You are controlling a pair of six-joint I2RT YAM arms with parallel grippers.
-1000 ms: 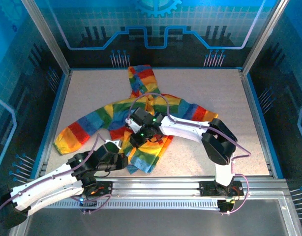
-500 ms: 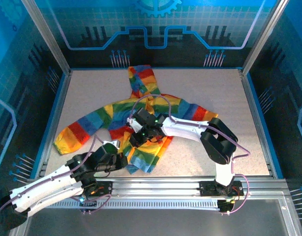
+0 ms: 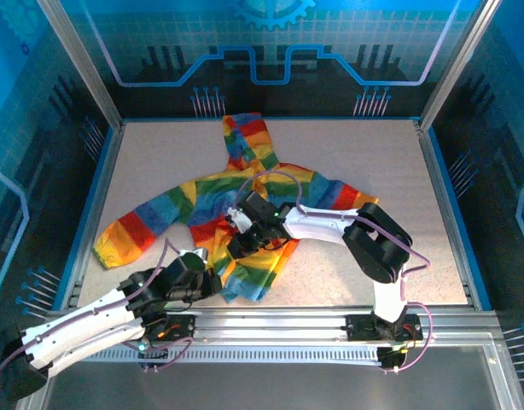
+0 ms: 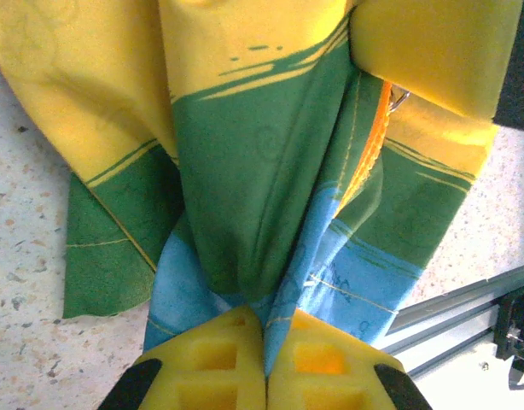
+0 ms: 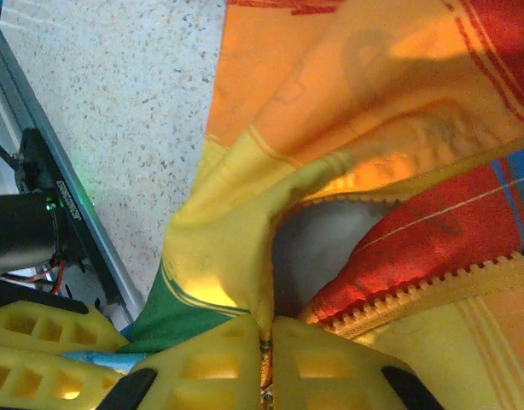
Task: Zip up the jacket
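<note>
The jacket [image 3: 212,198] lies in the middle of the table [image 3: 142,162]. Its hood [image 3: 247,137] points to the top of the picture. One sleeve [image 3: 130,231] goes left. The left gripper [image 3: 215,280] pinches the jacket's bottom edge, lower left. The right gripper [image 3: 238,246] sits just above it, pinching the jacket's front.

Overhead view evenly bright, blue cast off the enclosure walls [image 3: 40,171]; table [image 3: 347,154] pale, shadows short and soft. Left wrist view: jacket [image 4: 245,171] cloth just ahead of the left gripper [image 4: 264,329] sharp, saturated; bare table to its right washed out. Right wrist view: warm glow through cloth above the right gripper [image 5: 269,333]; deep shadow in the fold just beyond its tips.
</note>
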